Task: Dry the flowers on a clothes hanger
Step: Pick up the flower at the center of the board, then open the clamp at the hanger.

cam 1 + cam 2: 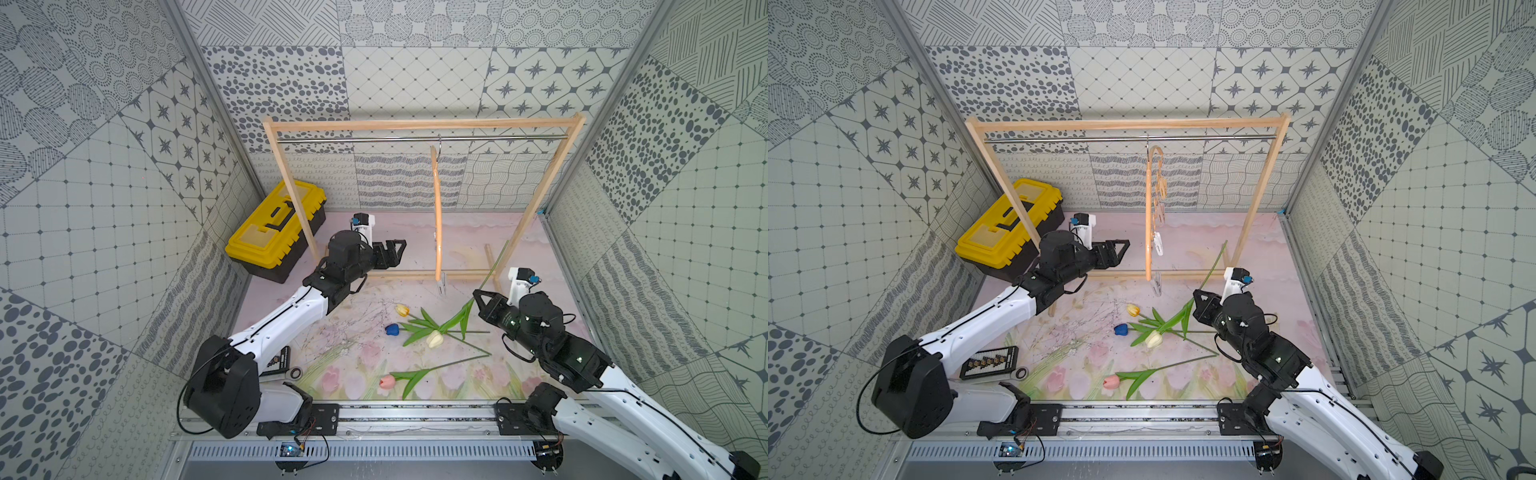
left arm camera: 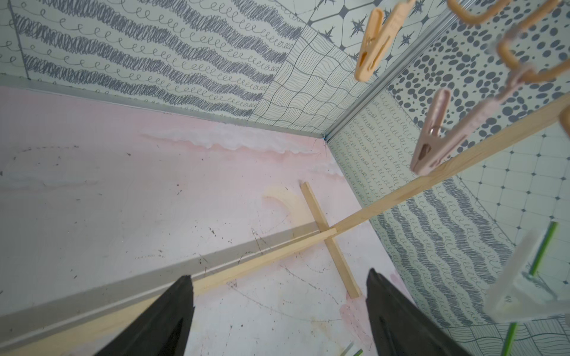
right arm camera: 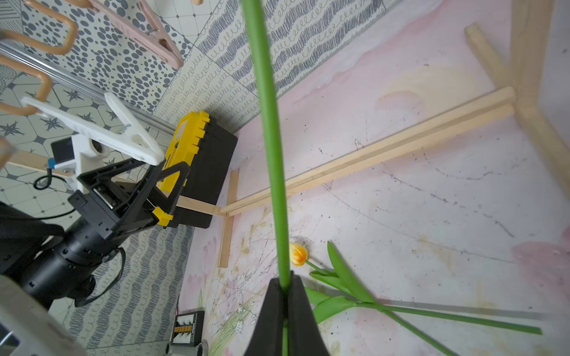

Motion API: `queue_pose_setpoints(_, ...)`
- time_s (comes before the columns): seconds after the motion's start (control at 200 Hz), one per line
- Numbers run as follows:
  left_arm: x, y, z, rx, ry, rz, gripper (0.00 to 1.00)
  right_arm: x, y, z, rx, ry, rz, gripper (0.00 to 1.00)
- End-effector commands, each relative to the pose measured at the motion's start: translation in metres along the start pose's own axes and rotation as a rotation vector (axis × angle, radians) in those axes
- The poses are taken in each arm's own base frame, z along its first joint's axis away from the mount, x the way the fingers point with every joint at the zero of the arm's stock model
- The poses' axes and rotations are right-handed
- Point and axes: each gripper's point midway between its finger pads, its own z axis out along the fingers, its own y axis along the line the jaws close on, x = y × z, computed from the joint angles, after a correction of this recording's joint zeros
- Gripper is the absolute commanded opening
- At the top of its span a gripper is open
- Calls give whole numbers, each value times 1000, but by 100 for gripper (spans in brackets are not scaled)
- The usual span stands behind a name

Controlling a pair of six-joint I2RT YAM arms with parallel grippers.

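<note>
Right jaws clamped on the cream-white tulip; left jaws wide apart beside the clothes hanger.
Behind both jaws, toward the robot's base, the pink tulip lies on the desk. Between the two sets of jaws and lower down lie the blue tulip and yellow-orange tulip. The held tulip's green stem rises out of the right jaws. A white clothespin hangs from the hanger. Beyond both jaws the hanger hangs edge-on from the steel rail.

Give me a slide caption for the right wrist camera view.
Right tool shut on a long thin green tulip stem; yellow-orange artificial tulip lies on the pink floor.
</note>
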Motion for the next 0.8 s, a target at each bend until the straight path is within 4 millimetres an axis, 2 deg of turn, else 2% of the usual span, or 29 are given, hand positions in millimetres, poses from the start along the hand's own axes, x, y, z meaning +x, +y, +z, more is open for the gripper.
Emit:
queue_pose_setpoints(0.0, -63, -66, 7, 409, -111, 140, 91, 1, 15, 5, -38, 58, -191, 0)
queue_pose_setpoints(0.115, -69, -80, 28, 520, -76, 191, 93, -8, 33, 17, -50, 100, -291, 0)
queue_pose_setpoints(0.265, -73, -70, 52, 536, -46, 156, 92, -25, 46, 45, -52, 166, -304, 0)
queue_pose_setpoints(0.43, -84, -65, 61, 524, -68, 155, 93, -45, 62, 80, -104, 234, -297, 0)
queue_pose_setpoints(0.625, -99, -54, 73, 491, -85, 171, 95, -79, 80, 119, -106, 278, -329, 0)
queue_pose_setpoints(0.796, -104, -50, 80, 480, -78, 191, 96, -101, 88, 144, -90, 275, -362, 0)
